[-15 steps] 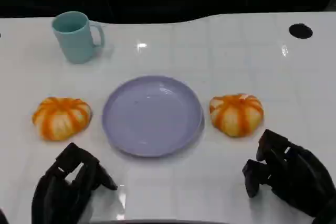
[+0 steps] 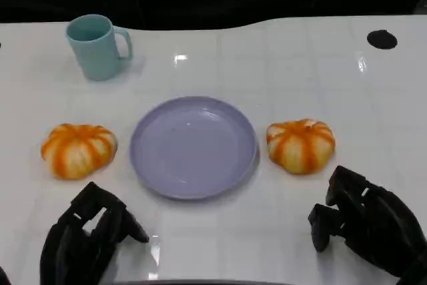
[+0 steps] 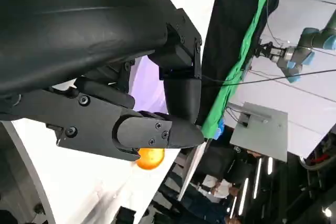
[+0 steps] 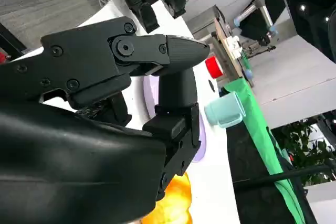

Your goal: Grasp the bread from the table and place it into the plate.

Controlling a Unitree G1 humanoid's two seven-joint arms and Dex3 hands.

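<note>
From the head view, nothing is shifting from half a second ago: the right bread point(image 2: 301, 145) and the left bread point(image 2: 78, 149) are sitting on the counter point(image 2: 280, 65), flanking your empty plate point(image 2: 193, 146). Both the left hand point(image 2: 87, 235) and the right hand point(image 2: 363, 221) are holding nothing, fingers closed, so no grasp is starting. In the right wrist view, the bread point(image 4: 170, 203) is lying just beside the fingers point(image 4: 178, 90).
</note>
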